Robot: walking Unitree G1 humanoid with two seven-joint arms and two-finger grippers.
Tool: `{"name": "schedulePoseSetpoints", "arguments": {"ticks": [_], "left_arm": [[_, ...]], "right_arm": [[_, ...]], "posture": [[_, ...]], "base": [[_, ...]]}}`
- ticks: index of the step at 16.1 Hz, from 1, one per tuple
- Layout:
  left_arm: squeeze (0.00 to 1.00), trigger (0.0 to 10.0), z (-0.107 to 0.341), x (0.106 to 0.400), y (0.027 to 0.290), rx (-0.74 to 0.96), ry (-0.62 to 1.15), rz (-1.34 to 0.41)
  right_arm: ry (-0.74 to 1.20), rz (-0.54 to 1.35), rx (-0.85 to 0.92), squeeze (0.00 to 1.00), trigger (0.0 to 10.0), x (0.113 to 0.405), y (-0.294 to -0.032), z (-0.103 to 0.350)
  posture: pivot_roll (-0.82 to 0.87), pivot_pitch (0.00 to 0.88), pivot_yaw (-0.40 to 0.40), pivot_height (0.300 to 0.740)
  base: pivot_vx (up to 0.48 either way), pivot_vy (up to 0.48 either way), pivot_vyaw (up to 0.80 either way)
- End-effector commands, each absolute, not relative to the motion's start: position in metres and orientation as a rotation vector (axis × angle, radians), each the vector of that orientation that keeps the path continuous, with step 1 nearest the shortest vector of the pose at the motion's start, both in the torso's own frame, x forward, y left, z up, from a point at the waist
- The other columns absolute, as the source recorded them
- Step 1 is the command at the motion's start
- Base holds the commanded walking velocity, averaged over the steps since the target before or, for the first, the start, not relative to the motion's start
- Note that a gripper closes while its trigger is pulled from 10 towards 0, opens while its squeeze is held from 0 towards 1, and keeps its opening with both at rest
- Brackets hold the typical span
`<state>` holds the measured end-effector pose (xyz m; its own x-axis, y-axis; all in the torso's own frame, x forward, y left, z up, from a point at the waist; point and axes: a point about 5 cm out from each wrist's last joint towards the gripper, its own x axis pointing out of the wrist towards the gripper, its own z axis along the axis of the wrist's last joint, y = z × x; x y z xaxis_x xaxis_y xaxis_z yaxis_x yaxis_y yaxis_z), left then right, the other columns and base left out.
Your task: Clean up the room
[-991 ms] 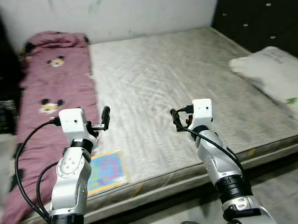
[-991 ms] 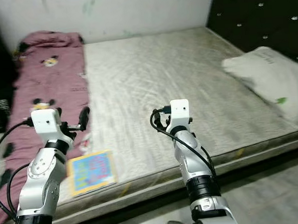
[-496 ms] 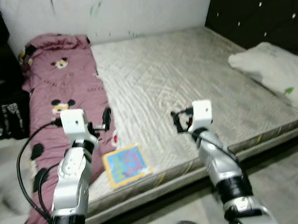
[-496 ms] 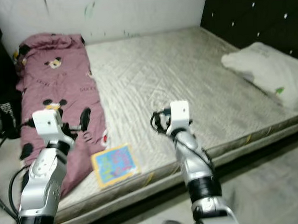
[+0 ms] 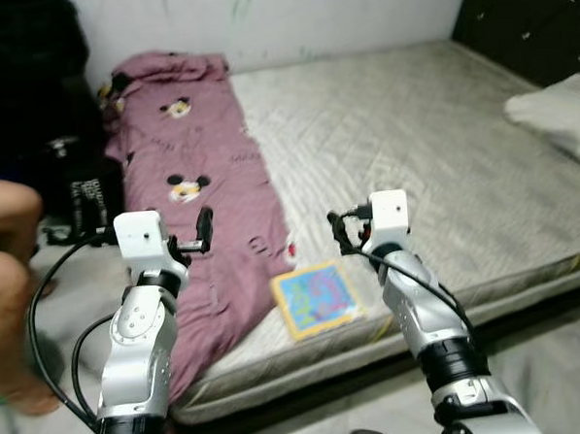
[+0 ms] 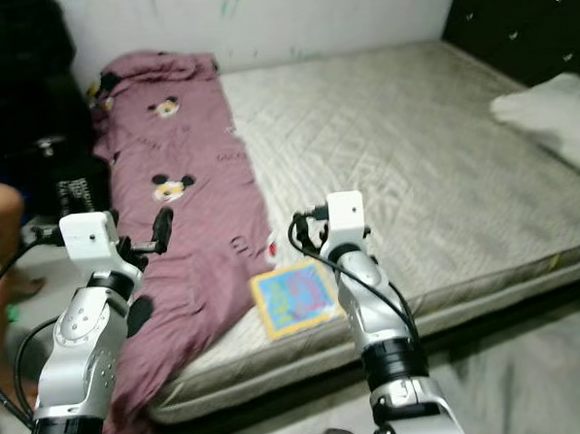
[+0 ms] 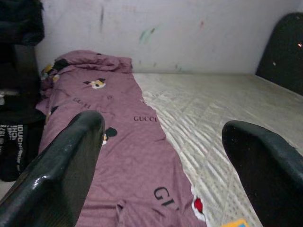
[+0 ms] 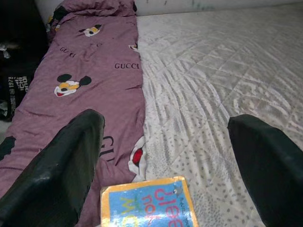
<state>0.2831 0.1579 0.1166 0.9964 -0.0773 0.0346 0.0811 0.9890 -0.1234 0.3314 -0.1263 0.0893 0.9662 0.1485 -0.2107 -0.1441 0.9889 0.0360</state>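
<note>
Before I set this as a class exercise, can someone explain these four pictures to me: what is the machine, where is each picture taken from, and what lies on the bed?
It is a walking humanoid robot with two silver arms. Two pictures come from cameras in its head, looking down. The other two come from its wrists, looking along each gripper's black fingers.

The left gripper and right gripper are open and hold nothing.

On the bare grey mattress lie a maroon blanket printed with cartoon mice, a colourful children's book near the front edge, and a white pillow on the right. A person's leg shows at the left.
</note>
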Motion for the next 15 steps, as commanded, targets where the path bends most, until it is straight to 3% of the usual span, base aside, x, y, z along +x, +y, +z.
{"name": "schedulePoseSetpoints", "arguments": {"ticks": [1, 5, 13, 15], "left_arm": [[0.00, 10.0, 0.118, 0.283, 0.151, -0.120, -0.037, -0.099], [0.00, 10.0, 0.121, 0.280, 0.161, -0.097, -0.046, -0.047], [0.00, 10.0, 0.099, 0.247, 0.214, 0.020, 0.065, 0.169], [0.00, 10.0, 0.090, 0.243, 0.210, 0.037, 0.102, 0.144]], "right_arm": [[0.224, 0.119, 0.015, 0.00, 10.0, 0.331, -0.138, 0.087], [0.181, 0.119, -0.005, 0.00, 10.0, 0.330, -0.137, 0.093], [0.062, 0.009, 0.068, 0.00, 10.0, 0.312, -0.158, 0.108], [0.048, 0.001, -0.007, 0.00, 10.0, 0.303, -0.157, 0.107]], "posture": [[-0.12, 0.000, 0.001, 0.740], [-0.12, 0.000, 0.008, 0.740], [-0.09, 0.000, -0.004, 0.740], [-0.10, 0.000, -0.006, 0.740]], "base": [[0.000, 0.000, 0.00], [0.000, 0.000, 0.00], [0.000, 0.000, 0.00], [0.000, 0.000, 0.00]]}}
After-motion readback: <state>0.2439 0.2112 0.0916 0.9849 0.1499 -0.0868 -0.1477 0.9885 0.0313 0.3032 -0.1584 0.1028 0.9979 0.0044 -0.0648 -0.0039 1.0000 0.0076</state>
